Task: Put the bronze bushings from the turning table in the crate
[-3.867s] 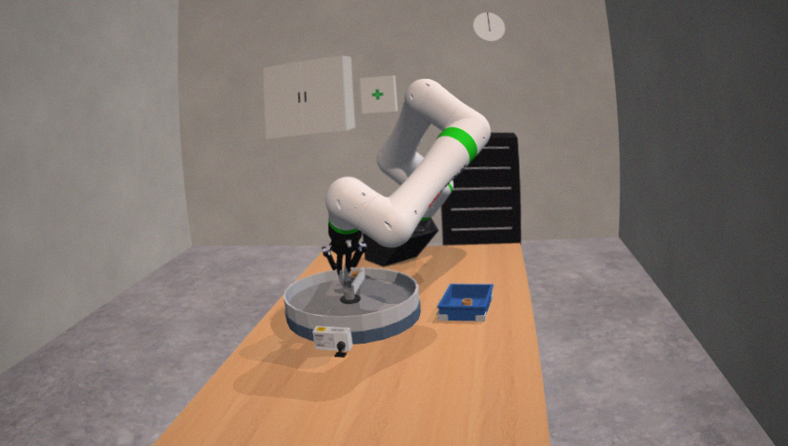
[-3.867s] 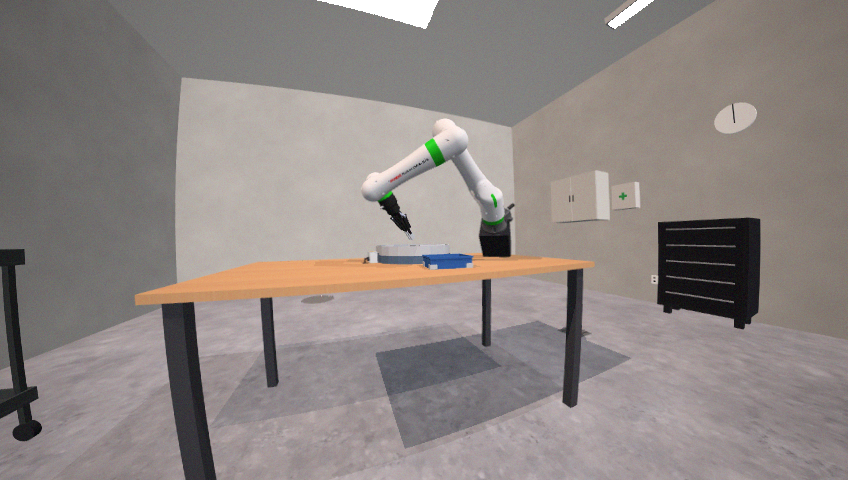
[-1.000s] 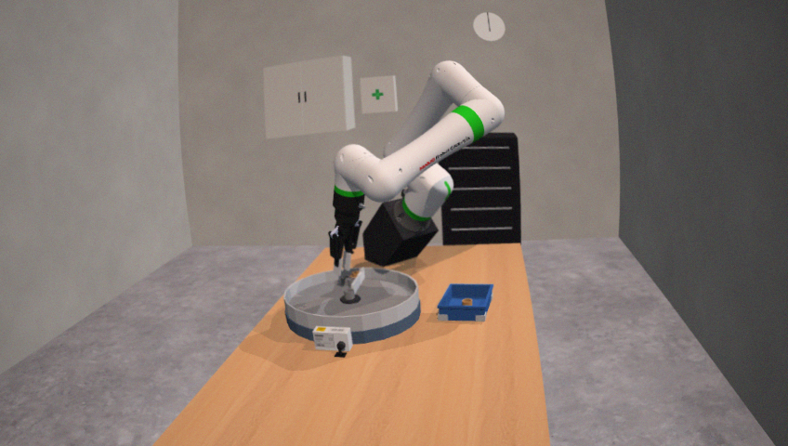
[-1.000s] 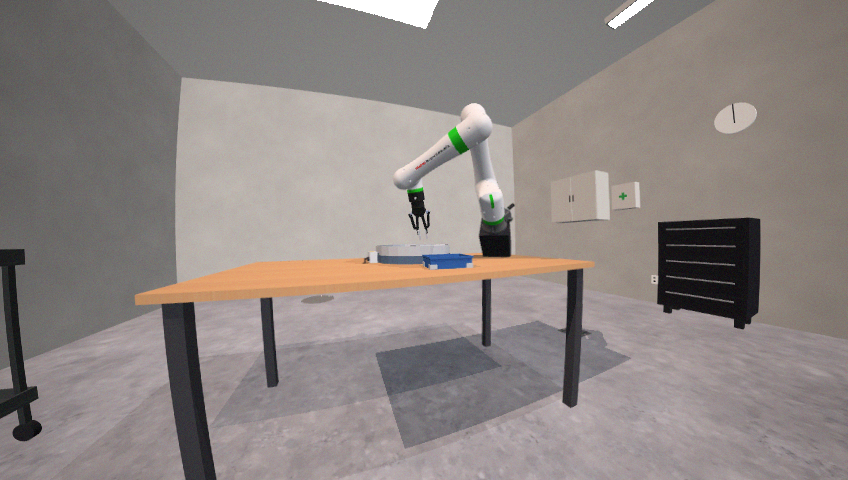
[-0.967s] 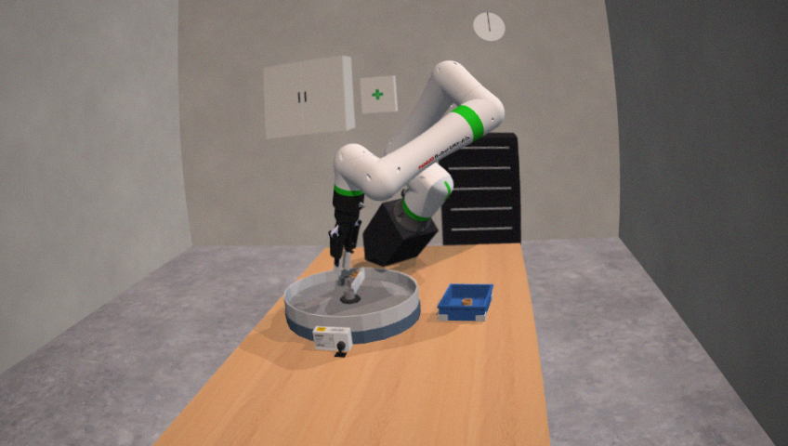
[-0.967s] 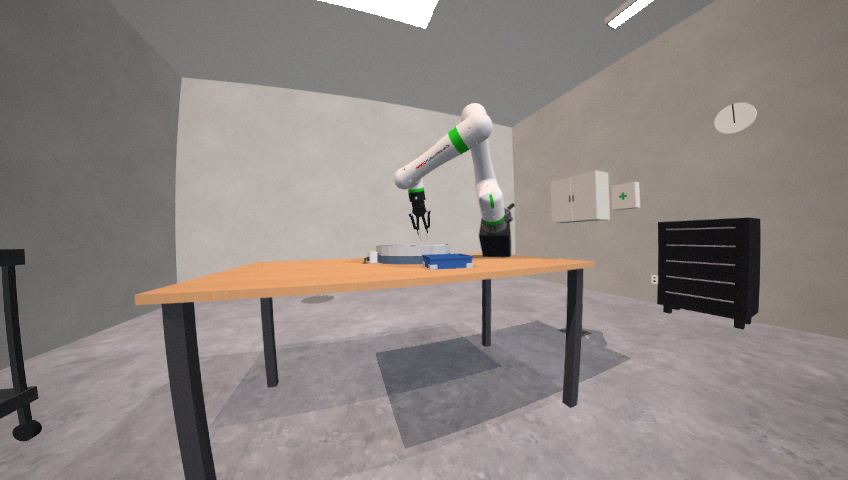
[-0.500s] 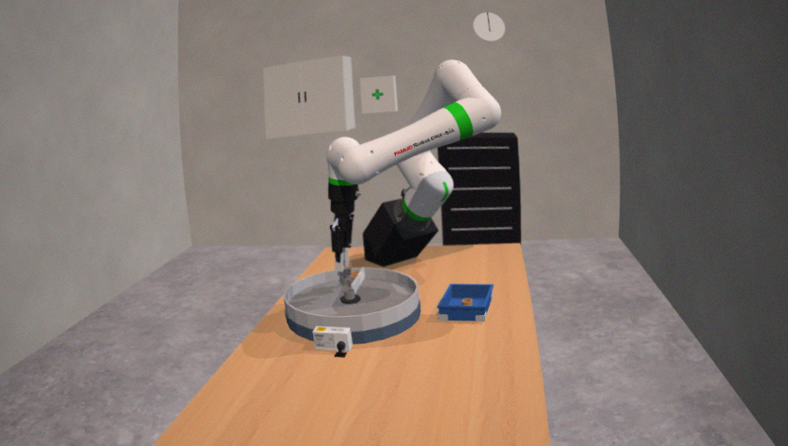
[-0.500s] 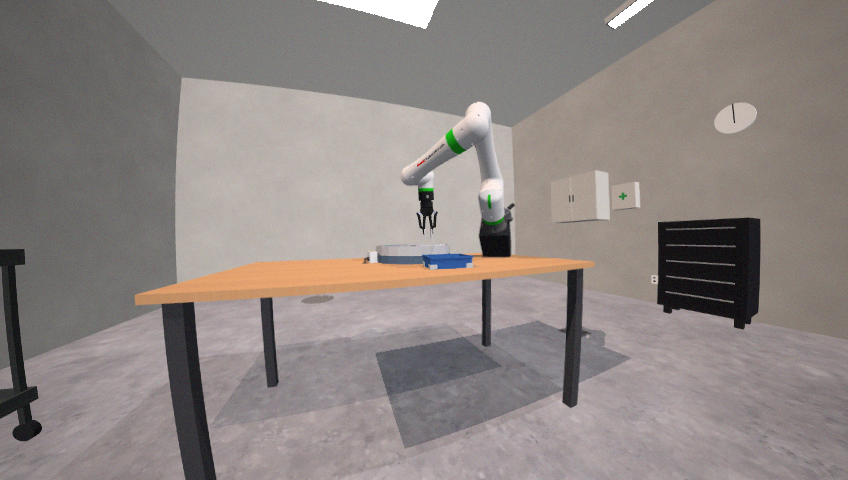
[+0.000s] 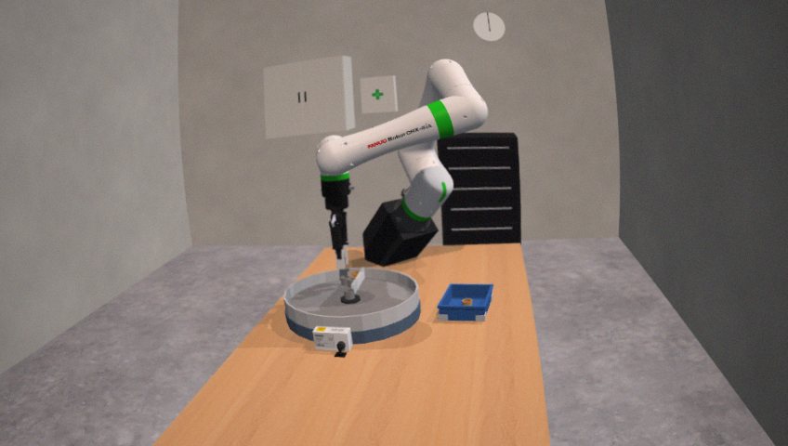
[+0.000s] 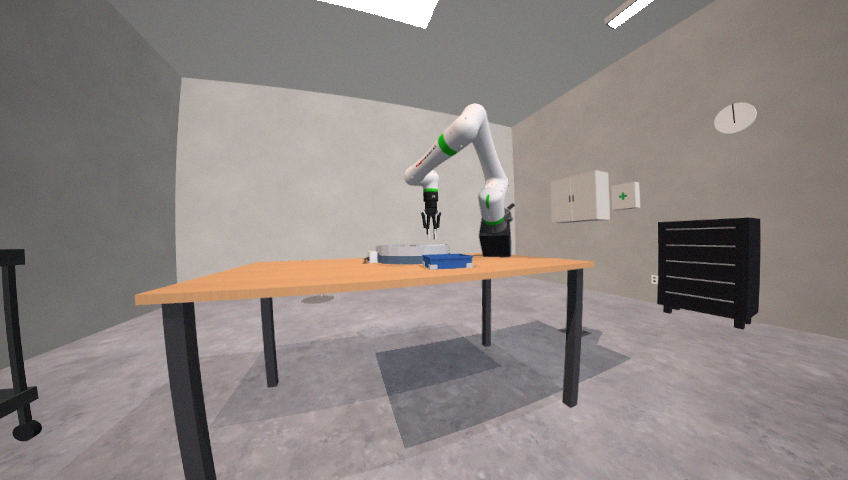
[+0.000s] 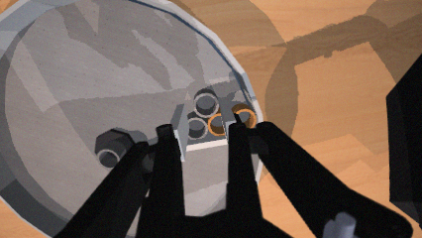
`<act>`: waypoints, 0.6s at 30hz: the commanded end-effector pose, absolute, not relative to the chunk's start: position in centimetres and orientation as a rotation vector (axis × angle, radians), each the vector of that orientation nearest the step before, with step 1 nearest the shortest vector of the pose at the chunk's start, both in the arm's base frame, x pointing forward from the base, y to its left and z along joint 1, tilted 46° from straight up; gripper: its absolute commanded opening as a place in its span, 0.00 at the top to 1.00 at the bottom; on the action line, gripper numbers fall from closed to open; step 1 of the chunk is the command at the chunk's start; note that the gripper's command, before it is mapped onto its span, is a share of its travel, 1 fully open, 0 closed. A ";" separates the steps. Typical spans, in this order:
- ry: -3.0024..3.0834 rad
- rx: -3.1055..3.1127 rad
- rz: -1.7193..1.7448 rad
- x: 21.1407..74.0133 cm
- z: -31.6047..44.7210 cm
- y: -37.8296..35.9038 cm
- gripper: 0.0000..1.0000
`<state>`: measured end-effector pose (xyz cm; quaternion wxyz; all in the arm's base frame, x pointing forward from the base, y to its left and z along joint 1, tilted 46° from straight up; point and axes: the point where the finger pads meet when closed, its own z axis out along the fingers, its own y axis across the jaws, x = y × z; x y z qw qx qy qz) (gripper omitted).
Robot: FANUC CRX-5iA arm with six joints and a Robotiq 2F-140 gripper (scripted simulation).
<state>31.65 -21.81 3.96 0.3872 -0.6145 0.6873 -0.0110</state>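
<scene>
The black two-finger pincer (image 9: 342, 269) (image 10: 432, 237) (image 11: 203, 113), partly open and unloaded, partially obscures a ring-shaped bronze bushing (image 11: 210, 125); bushing depth is indeterminate.

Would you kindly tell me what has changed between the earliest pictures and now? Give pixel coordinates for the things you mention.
The gripper (image 9: 343, 269) (image 10: 432, 237) (image 11: 203, 113) has swung from a slant to upright and moved right in the exterior view, its wrist now higher. No bushing appears to have been picked up or let go. The crate (image 9: 454, 313) (image 10: 447, 261), its bronze bushing (image 9: 466, 301) and the turning table's housing (image 9: 387, 325) (image 10: 398, 259) stayed put.
</scene>
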 end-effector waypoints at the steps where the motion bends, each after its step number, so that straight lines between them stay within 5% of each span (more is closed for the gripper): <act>1: 1.730 -1.568 -0.032 31.5 3.8 -21.8 0.76; 18: 1.724 -1.570 -0.034 31.4 3.8 -21.8 0.76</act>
